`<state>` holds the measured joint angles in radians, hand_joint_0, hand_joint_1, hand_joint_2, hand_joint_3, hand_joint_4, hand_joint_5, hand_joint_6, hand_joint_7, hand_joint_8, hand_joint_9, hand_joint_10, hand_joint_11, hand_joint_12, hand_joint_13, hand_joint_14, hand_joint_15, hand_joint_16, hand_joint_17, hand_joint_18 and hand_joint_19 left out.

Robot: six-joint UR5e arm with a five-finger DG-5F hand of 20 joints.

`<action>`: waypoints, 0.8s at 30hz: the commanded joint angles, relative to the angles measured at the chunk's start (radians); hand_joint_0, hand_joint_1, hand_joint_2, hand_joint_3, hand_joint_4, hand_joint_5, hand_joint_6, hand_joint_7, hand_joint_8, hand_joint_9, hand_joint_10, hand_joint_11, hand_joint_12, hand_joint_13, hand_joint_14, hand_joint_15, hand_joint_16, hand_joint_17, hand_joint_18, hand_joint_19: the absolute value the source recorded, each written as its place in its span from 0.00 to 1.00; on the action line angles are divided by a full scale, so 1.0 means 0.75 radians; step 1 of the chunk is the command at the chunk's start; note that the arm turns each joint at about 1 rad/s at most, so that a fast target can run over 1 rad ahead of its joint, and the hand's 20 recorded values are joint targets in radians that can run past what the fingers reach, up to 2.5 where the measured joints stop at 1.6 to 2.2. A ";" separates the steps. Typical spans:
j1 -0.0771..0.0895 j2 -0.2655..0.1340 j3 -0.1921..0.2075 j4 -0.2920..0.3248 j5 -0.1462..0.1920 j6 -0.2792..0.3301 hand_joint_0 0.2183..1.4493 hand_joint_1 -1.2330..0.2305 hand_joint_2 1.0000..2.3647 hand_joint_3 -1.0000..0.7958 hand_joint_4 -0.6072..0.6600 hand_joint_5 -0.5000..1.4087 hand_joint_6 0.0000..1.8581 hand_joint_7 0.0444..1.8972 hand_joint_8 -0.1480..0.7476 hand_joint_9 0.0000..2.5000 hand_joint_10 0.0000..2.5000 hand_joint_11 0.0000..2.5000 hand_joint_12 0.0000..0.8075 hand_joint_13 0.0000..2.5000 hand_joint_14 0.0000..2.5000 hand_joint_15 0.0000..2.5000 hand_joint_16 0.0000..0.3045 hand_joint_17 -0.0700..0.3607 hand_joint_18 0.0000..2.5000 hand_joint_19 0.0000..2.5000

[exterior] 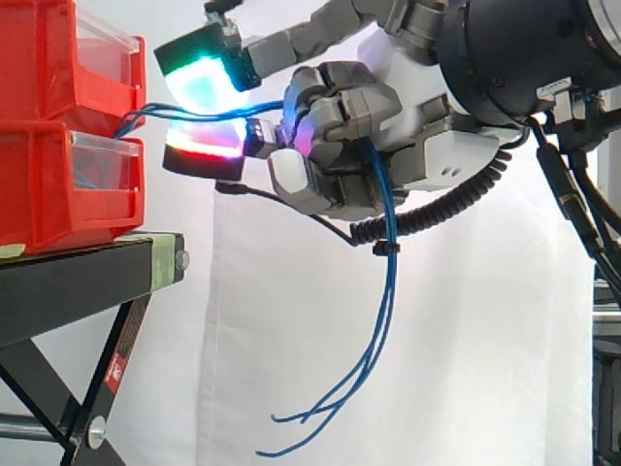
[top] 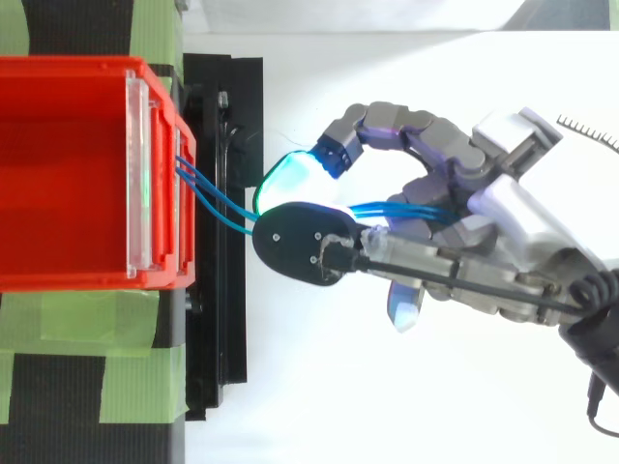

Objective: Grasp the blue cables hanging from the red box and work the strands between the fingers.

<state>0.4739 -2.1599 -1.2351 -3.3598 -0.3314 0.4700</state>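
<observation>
Thin blue cables (exterior: pixel 385 243) come out of the front of the red bins (exterior: pixel 68 126), run right between two glowing fingertips (exterior: pixel 202 80), cross the palm and hang down in loose strands below the hand (exterior: pixel 340 146). In the top view the blue cables (top: pixel 218 198) leave the red bin (top: pixel 68 174) and pass under a black-backed fingertip (top: pixel 305 242) into the hand (top: pixel 484 232). The hand is shut on the cables, its fingers curled round the strands, with one fingertip glowing green above them and one glowing red and white below.
The red bins stand stacked on a black stand (exterior: pixel 87 282) with crossed legs at the left. Green tape (top: pixel 77 319) marks the stand's top. A white curtain (exterior: pixel 291 369) hangs behind, with free room under the hand where the strands dangle.
</observation>
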 commanded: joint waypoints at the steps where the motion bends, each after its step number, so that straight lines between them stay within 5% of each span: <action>1: 0.008 0.000 -0.002 0.023 -0.002 0.005 0.62 0.39 0.01 0.63 0.67 0.24 0.64 0.55 0.75 0.78 1.00 1.00 0.77 0.79 1.00 0.65 0.81 0.59 1.00 0.23; 3: 0.008 0.000 0.000 0.031 -0.004 0.007 0.64 0.40 0.00 0.66 0.67 0.23 0.68 0.53 0.75 0.78 1.00 1.00 0.77 0.79 1.00 0.65 0.81 0.59 1.00 0.23; 4: 0.010 0.000 0.000 0.035 -0.004 0.007 0.54 0.45 0.20 0.57 0.69 0.24 0.68 0.52 0.75 0.78 1.00 1.00 0.77 0.79 1.00 0.65 0.81 0.59 1.00 0.23; 6: 0.010 0.000 0.000 0.048 -0.008 0.009 0.49 0.49 0.18 0.48 0.69 0.30 0.54 0.57 0.75 0.78 1.00 1.00 0.77 0.79 1.00 0.65 0.81 0.59 1.00 0.23; 8: 0.010 0.000 -0.002 0.058 -0.014 0.009 0.59 0.50 0.00 0.53 0.70 0.43 0.22 0.70 0.75 0.78 1.00 1.00 0.77 0.79 1.00 0.65 0.81 0.59 1.00 0.23; 9: 0.015 0.000 0.000 0.060 -0.016 0.009 0.59 0.50 0.00 0.53 0.70 0.44 0.20 0.71 0.75 0.78 1.00 1.00 0.77 0.79 1.00 0.65 0.81 0.59 1.00 0.23; 10: 0.015 0.000 0.000 0.060 -0.016 0.009 0.67 0.48 0.01 0.58 0.69 0.49 0.06 0.77 0.75 0.78 1.00 1.00 0.77 0.79 1.00 0.65 0.81 0.59 1.00 0.23; 12: 0.015 0.000 0.000 0.060 -0.016 0.009 0.71 0.47 0.01 0.60 0.67 0.52 0.00 0.78 0.75 0.78 1.00 1.00 0.77 0.79 1.00 0.65 0.81 0.59 1.00 0.23; 15: 0.015 0.000 0.000 0.062 -0.016 0.014 0.75 0.46 0.01 0.61 0.64 0.55 0.00 0.78 0.75 0.78 1.00 1.00 0.77 0.79 1.00 0.65 0.81 0.59 1.00 0.23; 18: 0.017 0.000 0.000 0.062 -0.016 0.018 0.64 0.43 0.01 0.60 0.65 0.55 0.00 0.76 0.75 0.78 1.00 1.00 0.77 0.79 1.00 0.65 0.81 0.59 1.00 0.23; 19: 0.017 0.000 0.000 0.062 -0.016 0.018 0.55 0.41 0.01 0.51 0.69 0.52 0.00 0.76 0.75 0.78 1.00 1.00 0.77 0.79 1.00 0.65 0.81 0.59 1.00 0.23; 21: 0.017 0.000 0.000 0.062 -0.016 0.018 0.54 0.40 0.01 0.43 0.69 0.49 0.01 0.78 0.75 0.78 1.00 1.00 0.77 0.79 1.00 0.65 0.81 0.59 1.00 0.23; 22: 0.017 0.000 0.000 0.064 -0.016 0.018 0.61 0.40 0.02 0.51 0.67 0.43 0.14 0.72 0.75 0.78 1.00 1.00 0.77 0.79 1.00 0.65 0.81 0.59 1.00 0.23; 23: 0.017 0.000 0.000 0.066 -0.016 0.018 0.70 0.38 0.01 0.68 0.64 0.36 0.38 0.64 0.75 0.78 1.00 1.00 0.77 0.79 1.00 0.65 0.81 0.59 1.00 0.23; 24: 0.017 -0.002 0.000 0.066 -0.016 0.018 0.72 0.39 0.01 0.70 0.64 0.34 0.44 0.61 0.75 0.78 1.00 1.00 0.77 0.79 1.00 0.65 0.81 0.59 1.00 0.23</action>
<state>0.4861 -2.1601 -1.2349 -3.3122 -0.3436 0.4829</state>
